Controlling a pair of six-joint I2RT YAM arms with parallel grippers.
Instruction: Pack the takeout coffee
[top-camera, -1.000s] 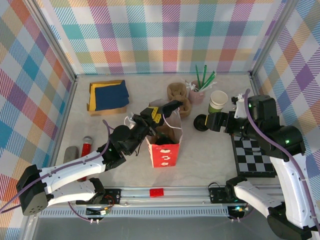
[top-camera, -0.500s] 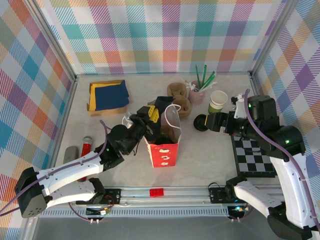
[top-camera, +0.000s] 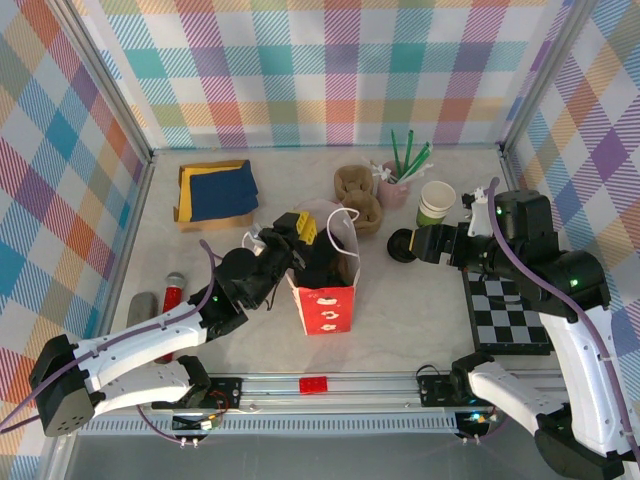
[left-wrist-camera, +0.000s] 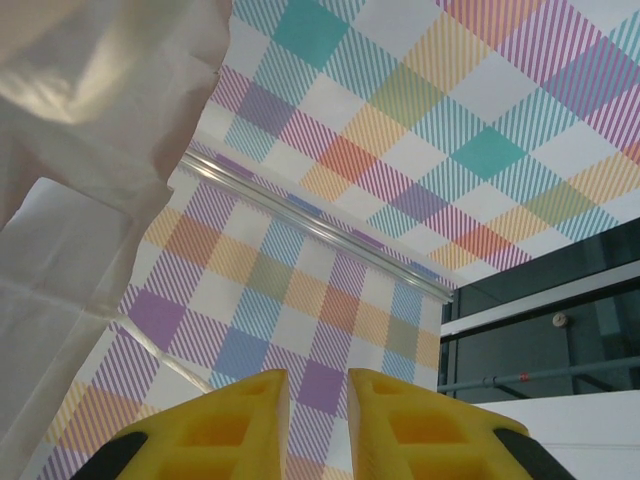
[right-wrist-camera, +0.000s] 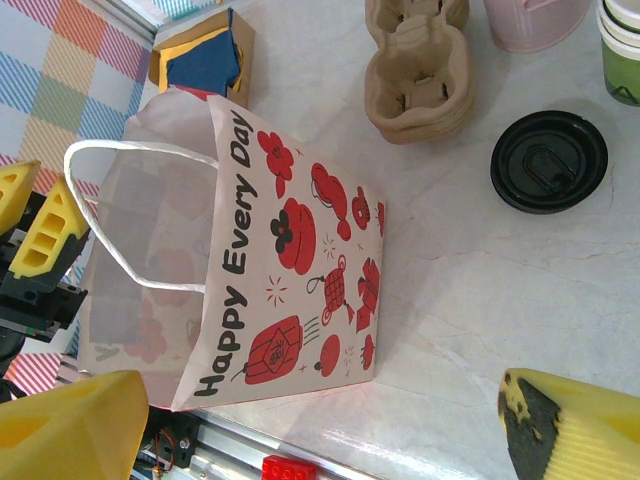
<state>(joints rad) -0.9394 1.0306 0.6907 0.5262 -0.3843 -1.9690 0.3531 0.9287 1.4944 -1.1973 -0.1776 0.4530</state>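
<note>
The takeout coffee cup (top-camera: 436, 203) is green paper with a white rim and stands with no lid at the back right; its edge shows in the right wrist view (right-wrist-camera: 622, 60). A round black lid (right-wrist-camera: 548, 160) lies flat on the table near it (top-camera: 400, 246). My right gripper (top-camera: 420, 244) hovers wide open (right-wrist-camera: 320, 430) above the table near the lid, holding nothing. A white paper bag (top-camera: 325, 290) printed with red designs (right-wrist-camera: 290, 250) stands open. My left gripper (top-camera: 297, 226) is at the bag's left rim, its yellow fingers narrowly apart (left-wrist-camera: 318, 385) with nothing between them.
A brown cardboard cup carrier (top-camera: 360, 203) and a pink cup of green straws (top-camera: 396, 180) stand behind the bag. A yellow box with blue cloth (top-camera: 215, 192) is at the back left. A checkered board (top-camera: 505, 310) lies under the right arm. A red microphone (top-camera: 172, 295) lies at the left.
My left gripper has barely moved and is still at the bag's left rim. The right arm has not moved.
</note>
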